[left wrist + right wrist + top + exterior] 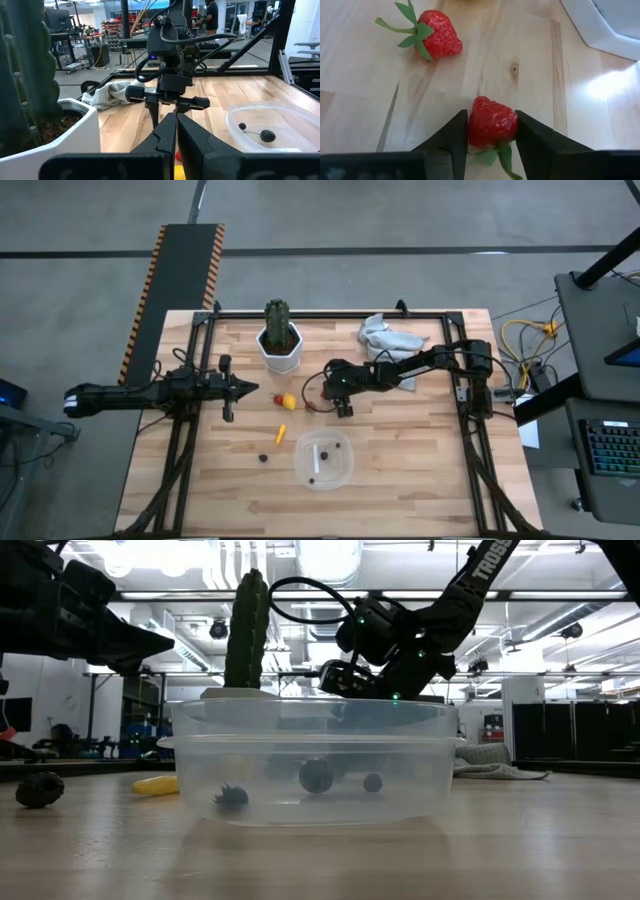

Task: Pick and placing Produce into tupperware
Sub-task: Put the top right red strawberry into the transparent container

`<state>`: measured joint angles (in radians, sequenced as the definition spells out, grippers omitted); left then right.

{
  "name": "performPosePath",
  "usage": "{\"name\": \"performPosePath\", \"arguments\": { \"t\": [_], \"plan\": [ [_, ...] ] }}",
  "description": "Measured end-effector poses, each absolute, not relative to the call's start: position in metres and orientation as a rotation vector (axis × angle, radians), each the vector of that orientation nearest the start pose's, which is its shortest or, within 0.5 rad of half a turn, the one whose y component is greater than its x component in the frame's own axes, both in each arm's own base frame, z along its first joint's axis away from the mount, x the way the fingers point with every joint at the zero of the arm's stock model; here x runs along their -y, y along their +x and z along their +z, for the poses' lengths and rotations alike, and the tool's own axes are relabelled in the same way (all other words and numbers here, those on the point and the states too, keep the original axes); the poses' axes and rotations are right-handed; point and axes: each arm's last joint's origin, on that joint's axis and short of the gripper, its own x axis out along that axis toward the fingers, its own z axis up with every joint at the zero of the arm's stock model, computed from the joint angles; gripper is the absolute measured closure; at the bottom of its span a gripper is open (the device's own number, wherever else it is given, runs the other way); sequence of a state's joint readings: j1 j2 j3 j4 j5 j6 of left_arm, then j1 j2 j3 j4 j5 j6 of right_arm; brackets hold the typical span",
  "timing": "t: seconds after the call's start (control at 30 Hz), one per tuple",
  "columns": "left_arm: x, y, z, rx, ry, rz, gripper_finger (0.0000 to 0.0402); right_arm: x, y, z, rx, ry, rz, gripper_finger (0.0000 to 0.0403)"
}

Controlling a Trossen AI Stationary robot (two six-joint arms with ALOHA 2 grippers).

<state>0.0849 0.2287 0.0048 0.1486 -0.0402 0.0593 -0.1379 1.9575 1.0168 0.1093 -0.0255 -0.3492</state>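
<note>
My right gripper (pixel 492 137) points down at the table's middle and is shut on a red strawberry (pixel 492 122). A second strawberry (pixel 437 40) lies on the wood just beyond it, toward the left. The lemon (pixel 289 401) and another red piece (pixel 278 398) lie near the pot, with an orange sliver (pixel 281 433) and a dark berry (pixel 263 458) nearer the front. The clear tupperware (pixel 324 460) stands at the near middle and holds small dark berries (pixel 316 776). My left gripper (pixel 240 387) is shut and hovers left of the lemon, touching nothing. My right gripper pinches the strawberry's red body (pixel 479 120) between its two fingers (pixel 454 135), one on each side. The fingers come from above, slanting from the table's right. The green leaves (pixel 502 155) point back toward the gripper. I cannot tell whether the berry is clear of the wood.
A tall green cactus (pixel 277 320) in a white pot (pixel 281 356) stands at the far middle, close to both grippers. A crumpled grey cloth (pixel 388 337) lies at the far right. A dark frame (pixel 190 420) runs along the table's sides.
</note>
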Motion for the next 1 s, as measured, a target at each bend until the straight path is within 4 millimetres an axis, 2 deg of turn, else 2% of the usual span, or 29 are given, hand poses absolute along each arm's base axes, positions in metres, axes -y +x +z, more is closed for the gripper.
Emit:
{"name": "performPosePath", "arguments": {
  "t": [0.33,0.67,0.8,1.0],
  "plan": [
    [-0.011,0.111,0.16,-0.079,0.057,0.123,0.0402,0.051,0.374,0.117,-0.835,-0.23,0.022,0.0283],
    [-0.011,0.111,0.16,-0.079,0.057,0.123,0.0402,0.038,0.371,0.171,-0.675,-0.258,0.03,0.0283],
    [-0.011,0.111,0.16,-0.079,0.058,0.123,0.0402,0.025,0.367,0.191,-0.616,-0.274,0.053,0.0283],
    [-0.011,0.111,0.16,-0.076,0.058,0.123,0.0402,-0.001,0.361,0.208,-0.578,-0.275,0.114,0.0283]
  ]
}}
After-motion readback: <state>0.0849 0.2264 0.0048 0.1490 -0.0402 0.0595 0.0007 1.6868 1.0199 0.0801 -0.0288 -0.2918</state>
